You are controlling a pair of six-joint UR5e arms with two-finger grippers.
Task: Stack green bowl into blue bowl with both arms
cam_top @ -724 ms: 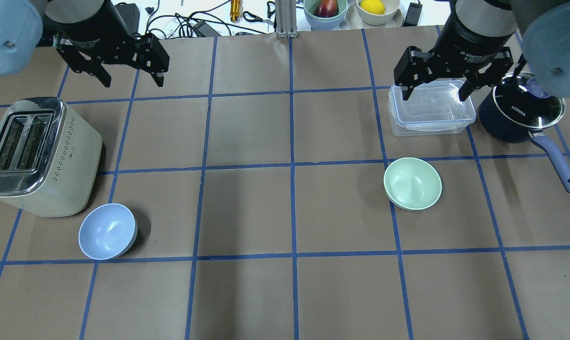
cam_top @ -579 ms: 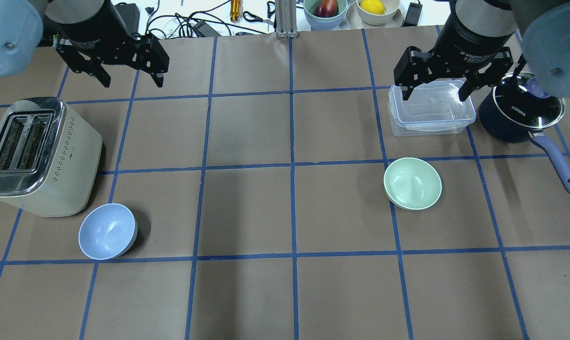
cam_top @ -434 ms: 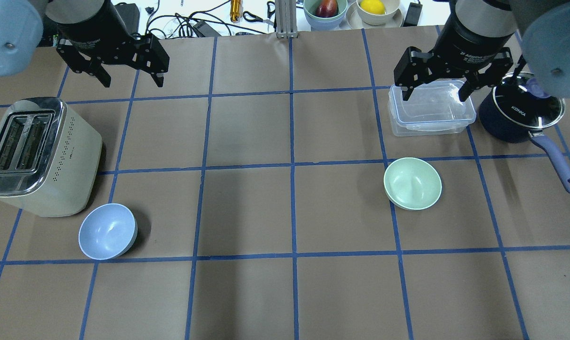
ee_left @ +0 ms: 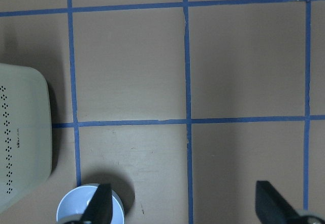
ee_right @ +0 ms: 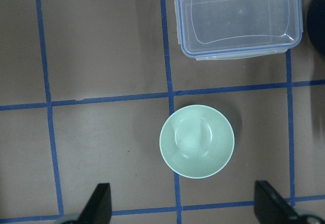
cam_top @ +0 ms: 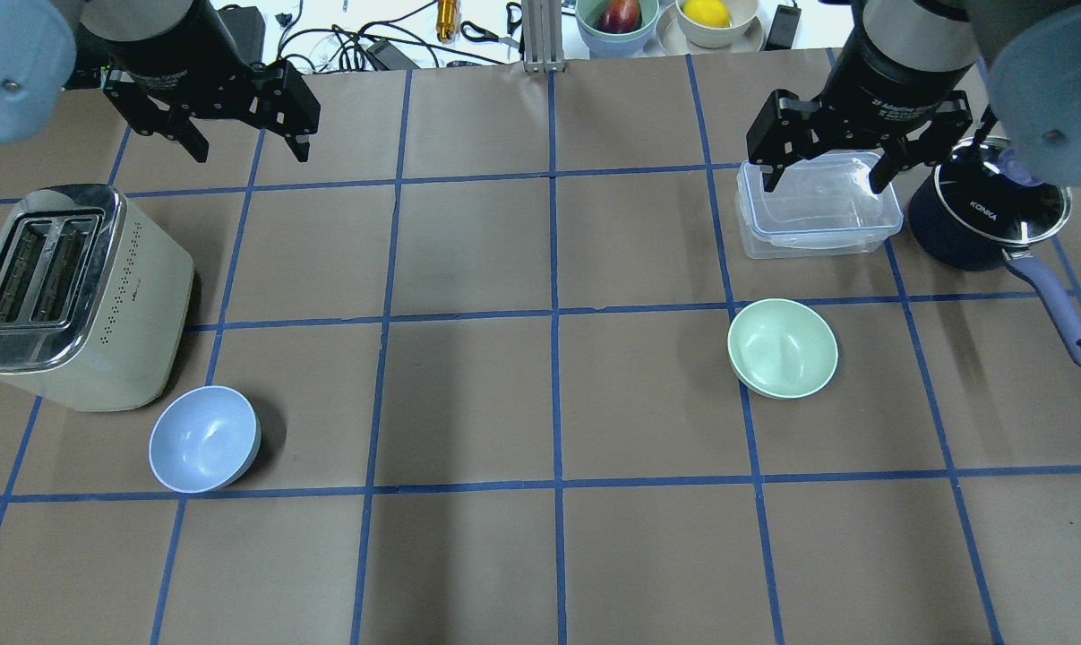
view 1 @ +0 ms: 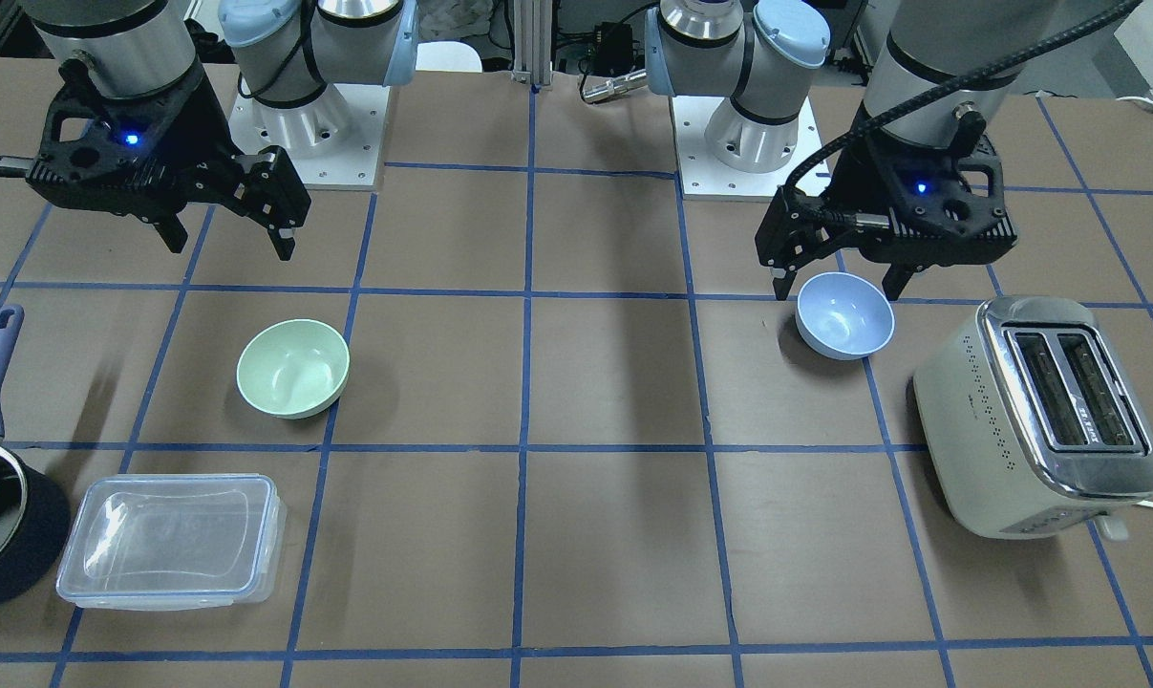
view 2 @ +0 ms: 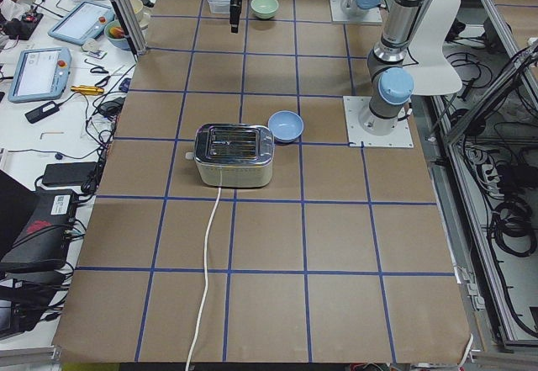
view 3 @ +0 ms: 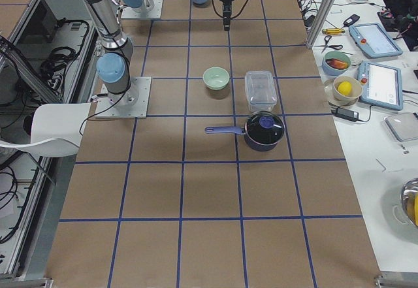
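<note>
The green bowl point(cam_top: 783, 348) stands upright and empty on the table's right half; it also shows in the front view point(view 1: 293, 368) and the right wrist view point(ee_right: 197, 141). The blue bowl point(cam_top: 204, 439) stands upright and empty at the left, next to the toaster, and shows in the front view point(view 1: 844, 315) and the left wrist view point(ee_left: 71, 211). My left gripper point(cam_top: 252, 152) is open and empty, high above the far left of the table. My right gripper point(cam_top: 824, 184) is open and empty, high over the green bowl, short of the clear container.
A cream toaster point(cam_top: 74, 296) stands just beyond the blue bowl. A clear lidded container point(cam_top: 818, 206) and a dark pot point(cam_top: 988, 215) with a long purple handle sit beyond the green bowl. Bowls of fruit point(cam_top: 618, 22) stand past the far edge.
The left arm has edged very slightly toward the far edge. The right gripper and both bowls have not moved.
</note>
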